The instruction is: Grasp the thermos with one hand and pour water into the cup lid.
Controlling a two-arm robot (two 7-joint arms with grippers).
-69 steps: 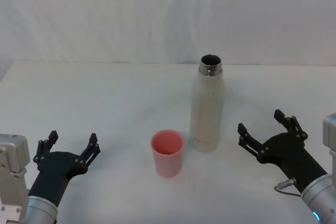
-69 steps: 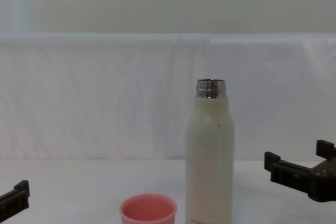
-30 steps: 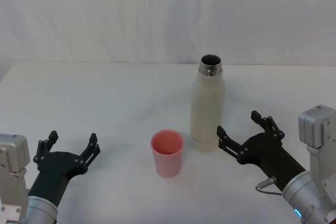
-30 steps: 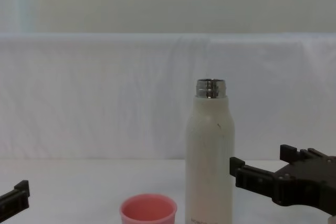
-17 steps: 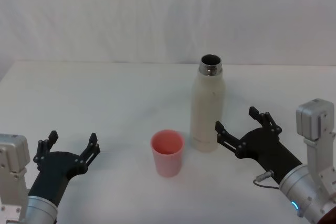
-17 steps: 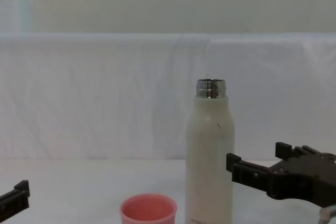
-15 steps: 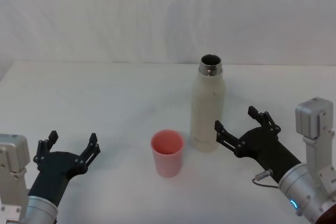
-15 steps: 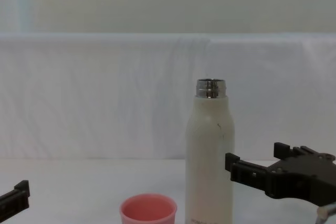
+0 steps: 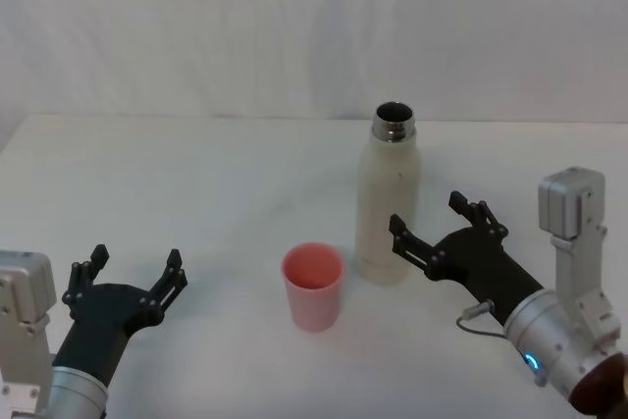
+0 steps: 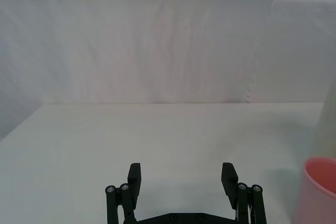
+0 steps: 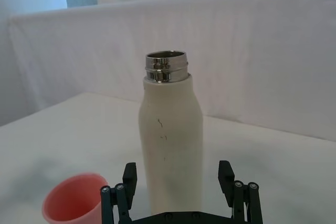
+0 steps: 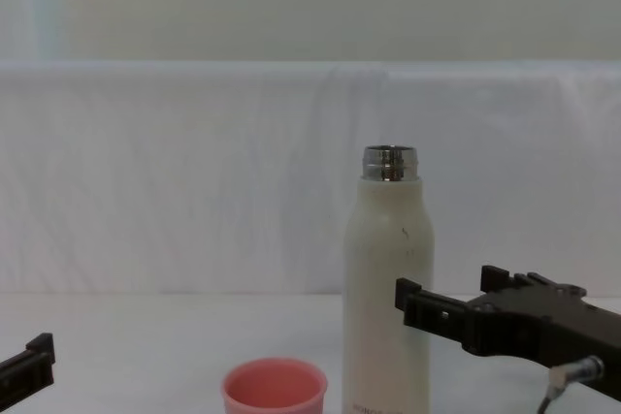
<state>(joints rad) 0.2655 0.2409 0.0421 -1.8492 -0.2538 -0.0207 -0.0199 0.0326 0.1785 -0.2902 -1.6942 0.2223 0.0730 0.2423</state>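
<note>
1. Since the earlier frames, the right gripper point(image 9: 429, 228) has been brought leftward in the head view, up to the thermos point(image 9: 388, 198); its fingers are spread wide, one fingertip just at the bottle's lower right side and the other farther back. The thermos is seen upright and uncapped on the white tabletop point(image 9: 196, 174), with the cup lid point(image 9: 313, 286) just beside its base, front-left. The left gripper point(image 9: 130, 280) is parked at the near left, fingers open, well apart from both.
2. In the left wrist view, the open left fingers point(image 10: 134, 178) are seen over bare tabletop, the pink cup lid point(image 10: 318, 190) off at the frame's edge.
3. In the right wrist view, the thermos point(image 11: 170, 140) is framed between the parted right fingers point(image 11: 226, 176), not yet gripped.
4. In the chest view, the right gripper point(image 12: 456, 302) is held level beside the thermos body point(image 12: 387, 288).
</note>
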